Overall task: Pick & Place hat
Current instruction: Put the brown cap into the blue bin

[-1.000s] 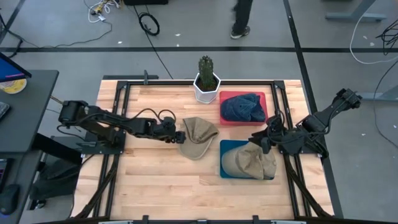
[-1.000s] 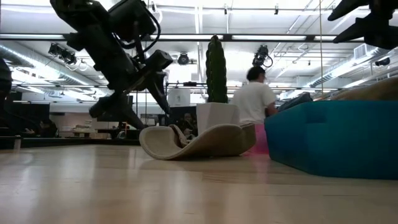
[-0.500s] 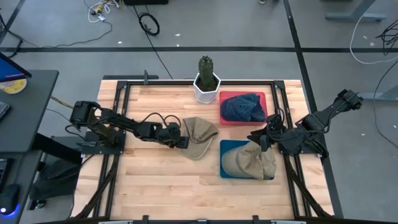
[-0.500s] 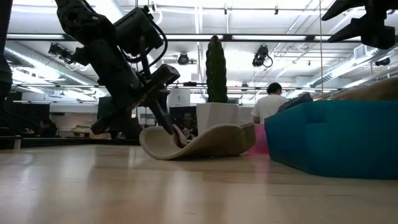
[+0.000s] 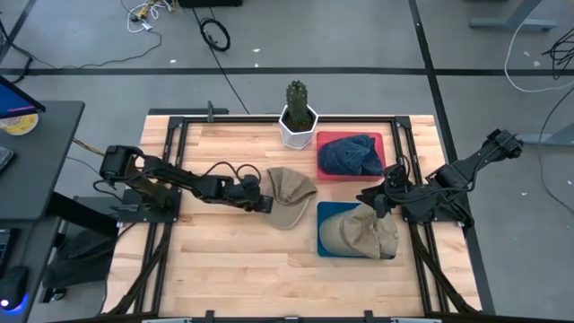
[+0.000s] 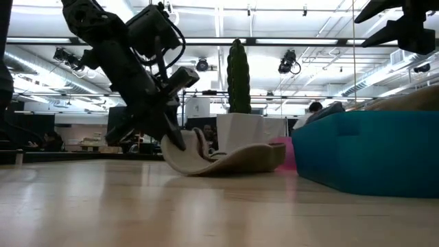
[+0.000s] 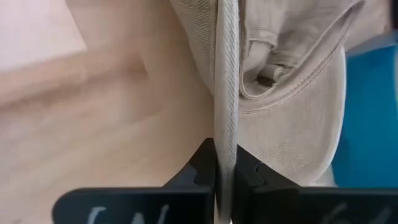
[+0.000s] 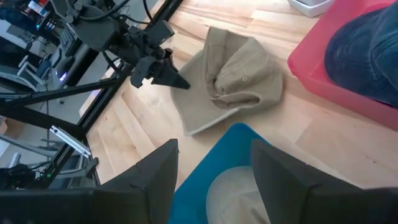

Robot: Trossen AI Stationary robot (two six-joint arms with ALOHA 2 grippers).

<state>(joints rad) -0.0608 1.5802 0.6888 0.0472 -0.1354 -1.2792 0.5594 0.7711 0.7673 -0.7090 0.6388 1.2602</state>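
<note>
The loose hat (image 5: pixel 289 195) is soft tan cloth with a fine ribbed weave and stitched seams, matt all over. The table (image 5: pixel 224 260) is pale wood planks, smooth with a light sheen. The left gripper (image 7: pixel 225 180) looks like matt black plastic. The blue bin (image 6: pixel 363 152) and red bin (image 5: pixel 325 170) look like smooth plastic; the pot (image 5: pixel 297 133) is glossy white.

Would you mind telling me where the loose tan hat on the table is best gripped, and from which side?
Probably by its brim edge, from the table's left side. The tan hat lies upside down with the thin, flat brim toward the left gripper, whose jaws are already shut across it, low and pointing steeply down; the crown is bulkier and floppy.
</note>
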